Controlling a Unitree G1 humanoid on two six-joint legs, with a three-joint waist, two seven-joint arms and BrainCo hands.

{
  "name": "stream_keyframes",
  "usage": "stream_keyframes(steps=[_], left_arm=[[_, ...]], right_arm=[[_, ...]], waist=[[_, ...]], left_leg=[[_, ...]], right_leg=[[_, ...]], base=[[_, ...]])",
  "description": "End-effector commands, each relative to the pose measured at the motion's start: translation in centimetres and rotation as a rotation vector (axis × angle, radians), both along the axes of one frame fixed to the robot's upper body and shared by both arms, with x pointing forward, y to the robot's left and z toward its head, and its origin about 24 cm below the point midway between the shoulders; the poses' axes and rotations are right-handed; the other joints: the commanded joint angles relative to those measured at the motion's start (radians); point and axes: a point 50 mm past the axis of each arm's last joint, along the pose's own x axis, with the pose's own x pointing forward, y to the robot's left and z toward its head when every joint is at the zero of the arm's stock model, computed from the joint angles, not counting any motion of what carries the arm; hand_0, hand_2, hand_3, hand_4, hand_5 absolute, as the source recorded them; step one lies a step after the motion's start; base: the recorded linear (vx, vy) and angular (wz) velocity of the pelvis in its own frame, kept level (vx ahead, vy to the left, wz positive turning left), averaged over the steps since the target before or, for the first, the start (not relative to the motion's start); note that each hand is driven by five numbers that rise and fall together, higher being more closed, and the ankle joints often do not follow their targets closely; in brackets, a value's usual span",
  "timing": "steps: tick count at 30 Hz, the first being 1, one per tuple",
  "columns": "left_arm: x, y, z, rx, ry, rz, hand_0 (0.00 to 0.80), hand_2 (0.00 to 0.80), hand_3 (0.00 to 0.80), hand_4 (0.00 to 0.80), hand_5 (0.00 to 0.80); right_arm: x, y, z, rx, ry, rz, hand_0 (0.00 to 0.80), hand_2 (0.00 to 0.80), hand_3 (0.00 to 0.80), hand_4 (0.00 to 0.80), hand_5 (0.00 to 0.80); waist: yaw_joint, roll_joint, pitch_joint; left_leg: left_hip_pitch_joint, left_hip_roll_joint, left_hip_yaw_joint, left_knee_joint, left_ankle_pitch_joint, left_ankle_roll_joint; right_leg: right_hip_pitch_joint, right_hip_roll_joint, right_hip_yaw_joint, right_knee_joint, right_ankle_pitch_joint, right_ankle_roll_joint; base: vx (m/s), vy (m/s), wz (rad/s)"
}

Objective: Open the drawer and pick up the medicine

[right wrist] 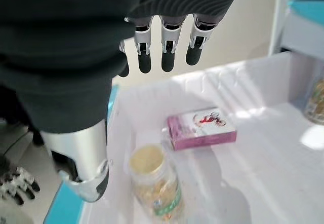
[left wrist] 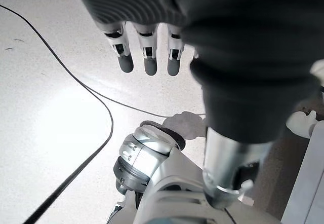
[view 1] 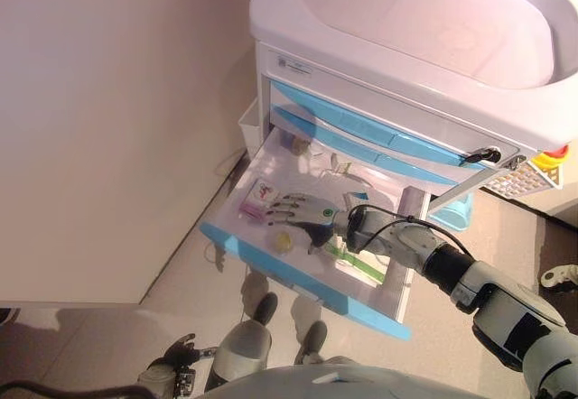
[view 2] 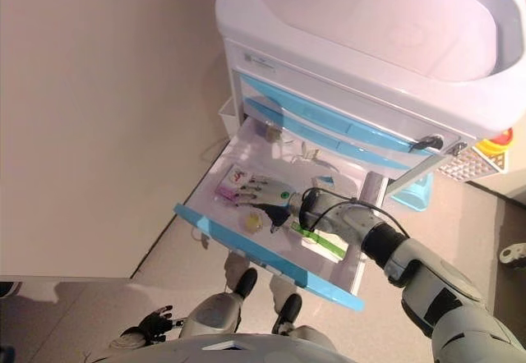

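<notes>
The cart's lowest drawer, white with a blue front, stands pulled open. Inside lie a pink and white medicine box, a small jar with a yellow lid and a green and white box. My right hand is inside the drawer, open, its fingers straight and hovering just above the pink box and the jar, holding nothing. My left hand hangs low near the floor, its fingers relaxed and empty.
The white cart top overhangs the closed blue-handled drawers. More small items lie at the drawer's back. A white side bin hangs on the cart's left, a blue bin on its right. A wall runs along the left.
</notes>
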Motion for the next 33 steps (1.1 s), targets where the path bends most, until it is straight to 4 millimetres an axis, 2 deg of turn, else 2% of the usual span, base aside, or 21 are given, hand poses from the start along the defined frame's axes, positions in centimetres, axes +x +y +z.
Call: stream_keyframes(steps=[1,33], left_arm=[[-0.2,0.3,0.0,0.022,0.020,-0.060,0.000,0.000,0.000,0.000,0.000],[-0.4,0.0,-0.1,0.015,0.029,-0.070,0.000,0.000,0.000,0.000,0.000]], right_arm=[[-0.6,1.8,0.8,0.054,-0.039,0.086,0.000,0.000,0.000,0.000,0.000],[-1.0,1.8,-0.9,0.015,-0.008,0.080,0.000,0.000,0.000,0.000,0.000]], waist=[[0.019,-0.012,-0.024],[0.029,-0.007,-0.033]], left_leg=[[0.003,-0.055,0.007,-0.011,-0.066,0.015],[0.015,-0.055,-0.007,-0.027,-0.059,0.019]], right_leg=[[0.012,0.009,0.025,0.106,-0.098,0.027],[0.025,0.010,0.011,0.094,-0.095,0.030]], base=[[0.013,-0.002,0.10],[0.000,0.000,0.00]])
